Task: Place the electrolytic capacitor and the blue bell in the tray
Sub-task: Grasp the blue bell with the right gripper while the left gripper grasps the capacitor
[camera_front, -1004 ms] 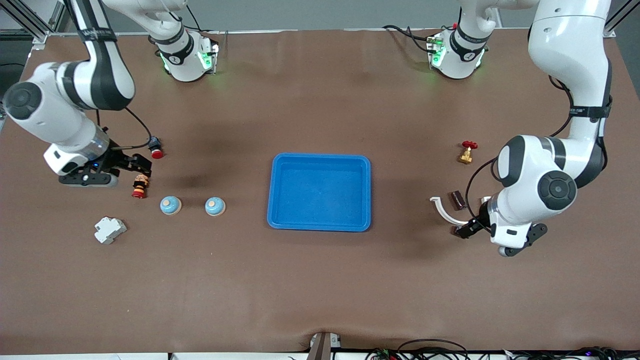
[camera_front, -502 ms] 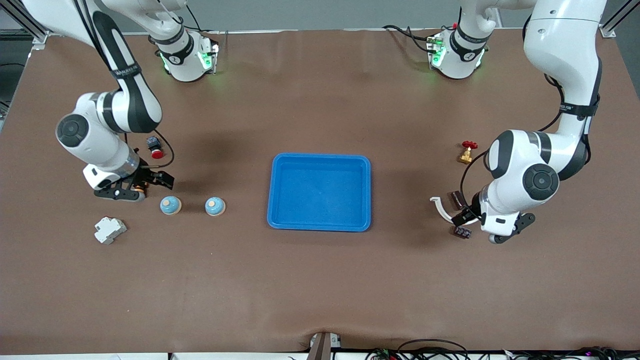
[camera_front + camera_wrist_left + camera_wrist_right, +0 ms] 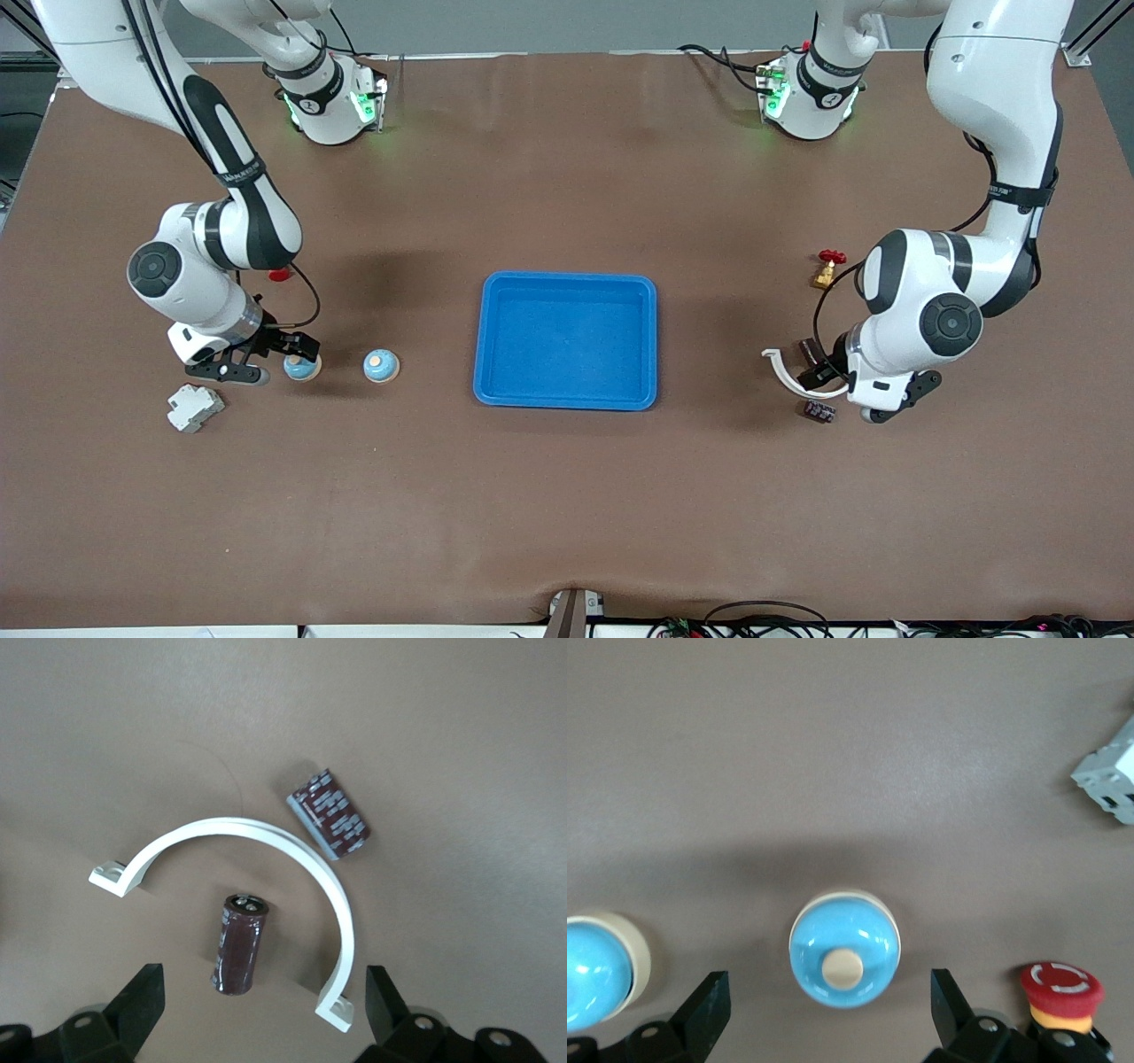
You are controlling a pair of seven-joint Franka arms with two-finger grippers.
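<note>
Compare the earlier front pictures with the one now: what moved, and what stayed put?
The right claw swung from beside the red button toward the tray's side and now hangs open over a bell. The left claw drifted a little toward the tray, open over the capacitor. Nothing was grasped. Tray, both bells, white clip and valve stayed put.

Bright blue tray on brown table; light blue bells, cream-buttoned; dark maroon capacitor; white clip.

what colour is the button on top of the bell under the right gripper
Cream or pale beige, on a glossy light blue bell; the right wrist view shows it best.
</note>
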